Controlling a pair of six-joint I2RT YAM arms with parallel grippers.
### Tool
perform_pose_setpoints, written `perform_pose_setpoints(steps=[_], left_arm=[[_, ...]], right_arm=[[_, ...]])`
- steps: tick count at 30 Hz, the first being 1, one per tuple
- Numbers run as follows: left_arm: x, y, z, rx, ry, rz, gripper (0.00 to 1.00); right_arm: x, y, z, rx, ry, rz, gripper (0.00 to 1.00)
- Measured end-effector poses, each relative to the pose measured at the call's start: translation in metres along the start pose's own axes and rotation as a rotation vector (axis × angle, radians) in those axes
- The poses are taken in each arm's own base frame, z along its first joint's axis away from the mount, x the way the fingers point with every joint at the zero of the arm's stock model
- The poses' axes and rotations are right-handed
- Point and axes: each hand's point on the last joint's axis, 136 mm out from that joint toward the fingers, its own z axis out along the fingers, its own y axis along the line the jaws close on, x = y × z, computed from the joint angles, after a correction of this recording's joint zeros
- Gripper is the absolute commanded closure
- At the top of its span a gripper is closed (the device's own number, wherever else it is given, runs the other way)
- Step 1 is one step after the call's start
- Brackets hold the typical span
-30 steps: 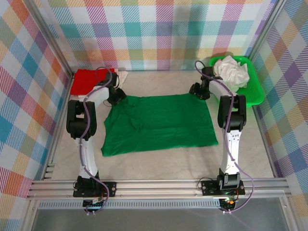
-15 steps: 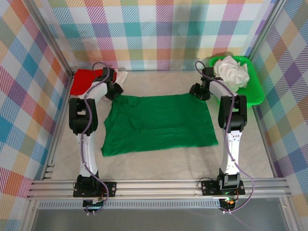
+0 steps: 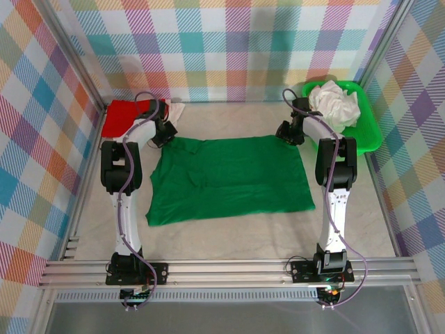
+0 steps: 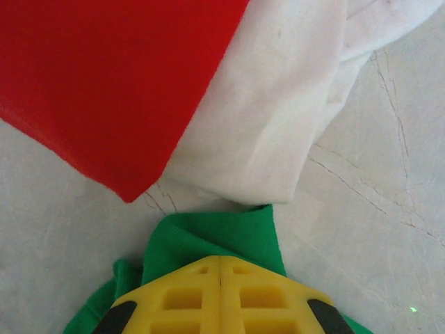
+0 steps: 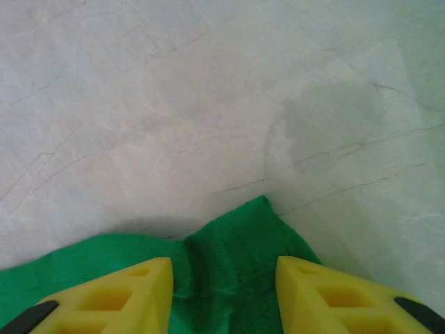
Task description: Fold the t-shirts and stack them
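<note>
Seen from above, the dark green t-shirt (image 3: 229, 179) lay flat at the middle of the table (image 3: 229, 122), its long axis running from 9 to 3 o'clock. I had each arm at one far corner, equally near. The left fingers (image 3: 162, 136) sat at the shirt's 10 o'clock corner, pressed fully together with a bunch of green cloth pinched between them. The right fingers (image 3: 288, 132) sat at the 2 o'clock corner, standing apart astride the corner's tip and gripping nothing. From both pairs the shirt's body stretched away toward 6 o'clock. I judged the fold would wait on the right pinch. The red t-shirt (image 3: 125, 115) and a white t-shirt (image 4: 278, 125) lay just beyond the left fingers.
</note>
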Motion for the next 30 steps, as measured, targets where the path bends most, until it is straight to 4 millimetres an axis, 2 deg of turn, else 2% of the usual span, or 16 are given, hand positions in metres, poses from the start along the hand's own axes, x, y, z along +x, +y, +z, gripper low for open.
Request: perform_pose_setpoints(steps=[4, 11, 14, 15, 16, 17, 20, 22, 26, 30], left_arm=[[-0.001, -0.008, -0.016, 0.030, 0.005, 0.001, 1.00], [-0.018, -0.041, -0.068, 0.137, -0.046, 0.017, 1.00], [-0.020, -0.049, -0.083, 0.164, -0.061, 0.024, 1.00], [-0.020, -0.051, -0.087, 0.170, -0.062, 0.027, 0.95], [-0.019, -0.052, -0.089, 0.172, -0.064, 0.029, 0.79], [-0.018, -0.051, -0.091, 0.171, -0.063, 0.034, 0.70], [-0.010, -0.044, -0.087, 0.157, -0.047, 0.029, 0.63], [-0.001, -0.034, -0.079, 0.133, -0.021, 0.020, 0.61], [0.011, -0.014, -0.066, 0.080, 0.015, 0.006, 0.56], [0.007, -0.005, -0.056, 0.054, 0.012, -0.007, 0.56]], right_arm=[[-0.009, -0.003, -0.001, 0.030, -0.020, -0.003, 0.46], [-0.020, -0.008, -0.005, 0.074, -0.042, -0.004, 0.46], [-0.018, -0.010, -0.002, 0.082, -0.034, -0.003, 0.47], [-0.017, -0.011, -0.001, 0.087, -0.029, -0.002, 0.46], [-0.016, -0.013, 0.001, 0.092, -0.025, -0.001, 0.43], [-0.014, -0.014, 0.003, 0.098, -0.018, 0.000, 0.42], [-0.020, -0.011, 0.004, 0.095, -0.019, -0.005, 0.42], [-0.022, -0.010, 0.007, 0.093, -0.015, -0.009, 0.47], [-0.022, -0.009, 0.009, 0.087, -0.009, -0.016, 0.67], [-0.019, -0.010, 0.012, 0.082, -0.003, -0.018, 0.83]])
